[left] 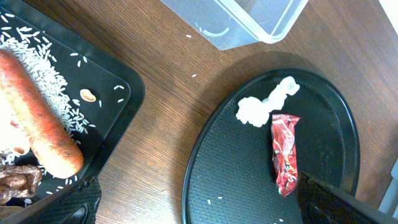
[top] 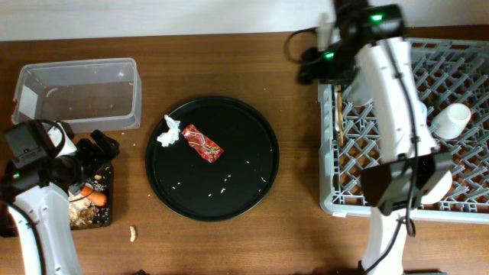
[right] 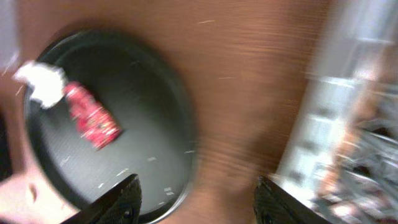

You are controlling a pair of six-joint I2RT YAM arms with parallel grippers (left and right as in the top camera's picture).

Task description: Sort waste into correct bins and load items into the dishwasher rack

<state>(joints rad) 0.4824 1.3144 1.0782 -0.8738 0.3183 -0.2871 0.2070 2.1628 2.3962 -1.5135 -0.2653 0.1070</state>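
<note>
The crumpled white tissue (top: 168, 134) and the red wrapper (top: 202, 143) lie on the big round black tray (top: 252, 183), with a few rice grains. An orange carrot (left: 40, 134), rice (left: 43, 68) and brown scraps (left: 15, 180) sit in the shallow black tray (top: 107, 218). The clear box (top: 76, 92) stands behind it. My left gripper (top: 103, 149) hovers open and empty over that tray's far right corner. My right gripper (top: 312, 65) hangs open and empty above the table by the grey rack (top: 458, 69), which holds a white cup (top: 451, 121) and chopsticks (top: 338, 114).
One small scrap (top: 132, 233) lies on the wooden table below the shallow tray. My right arm crosses over the rack's left half and hides part of it. The right wrist view is motion-blurred, showing the wrapper (right: 92, 118) and tissue (right: 43, 81).
</note>
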